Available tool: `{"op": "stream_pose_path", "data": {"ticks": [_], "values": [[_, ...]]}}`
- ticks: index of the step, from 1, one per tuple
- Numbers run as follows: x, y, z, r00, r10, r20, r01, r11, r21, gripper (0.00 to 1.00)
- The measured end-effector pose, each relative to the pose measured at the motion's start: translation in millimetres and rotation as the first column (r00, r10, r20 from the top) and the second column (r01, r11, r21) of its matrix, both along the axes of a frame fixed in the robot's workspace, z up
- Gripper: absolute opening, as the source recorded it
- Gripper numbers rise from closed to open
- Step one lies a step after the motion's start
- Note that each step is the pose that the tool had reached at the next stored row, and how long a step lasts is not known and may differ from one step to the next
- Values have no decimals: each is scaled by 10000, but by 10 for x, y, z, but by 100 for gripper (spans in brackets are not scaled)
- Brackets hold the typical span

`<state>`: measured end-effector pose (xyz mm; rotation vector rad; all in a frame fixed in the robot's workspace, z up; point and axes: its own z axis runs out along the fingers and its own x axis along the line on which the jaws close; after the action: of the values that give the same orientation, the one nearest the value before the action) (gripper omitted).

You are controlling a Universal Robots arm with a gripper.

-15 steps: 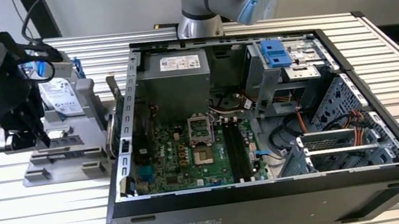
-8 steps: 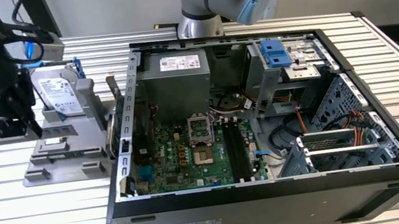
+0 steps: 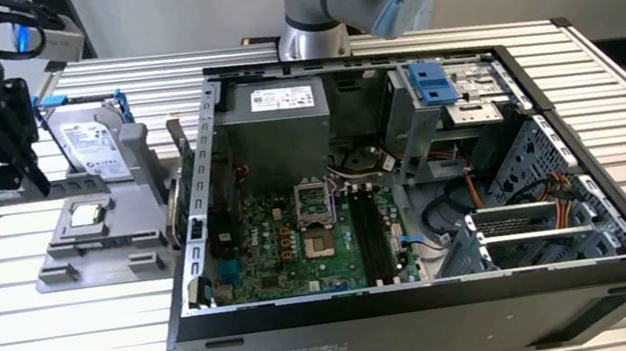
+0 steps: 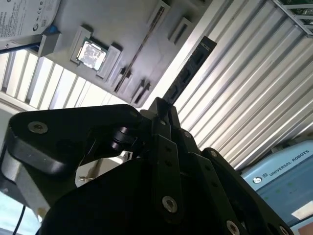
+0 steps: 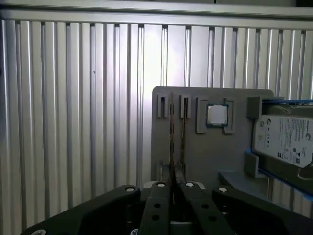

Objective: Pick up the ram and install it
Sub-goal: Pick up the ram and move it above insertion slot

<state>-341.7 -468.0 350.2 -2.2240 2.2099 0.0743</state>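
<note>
While the black end effector [image 4: 161, 110] is clamped on 1 end of the thin dark ram stick [image 4: 190, 71], held off the slatted metal bench [image 5: 73, 98] near the grey fixture [image 5: 205, 156], you risk it pivoting in that short pinch and clipping the black computer case [image 3: 427, 301].

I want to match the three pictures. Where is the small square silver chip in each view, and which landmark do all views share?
Exterior view: the chip lies on the grey holder, at the exterior view's left of the computer case.
Second wrist view: the chip sits in a square recess of the grey holder.
First wrist view: the chip sits in that same recess.
Shared landmark: the hard drive, beside the chip.
</note>
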Motion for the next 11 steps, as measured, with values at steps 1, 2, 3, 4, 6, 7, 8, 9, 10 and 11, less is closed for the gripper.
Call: {"op": "stream_pose_path", "data": {"ticks": [1, 2, 3, 4, 6, 7, 8, 9, 10, 11], "values": [[0, 0, 34, 10000, 0, 1, 0, 10000, 1, 0], [0, 0, 68, 10000, 0, 2, 0, 10000, 1, 0], [0, 0, 102, 10000, 0, 1, 0, 10000, 1, 0], [0, 0, 132, 10000, 0, 1, 0, 10000, 1, 0], [0, 0, 194, 10000, 0, 2, 0, 10000, 1, 0], [0, 0, 226, 10000, 0, 1, 0, 10000, 1, 0], [0, 0, 251, 10000, 0, 1, 0, 10000, 0, 0], [0, 0, 274, 10000, 0, 2, 0, 10000, 1, 0], [0, 0, 294, 10000, 0, 1, 0, 10000, 1, 0], [0, 0, 309, 10000, 0, 2, 0, 10000, 1, 0]]}}
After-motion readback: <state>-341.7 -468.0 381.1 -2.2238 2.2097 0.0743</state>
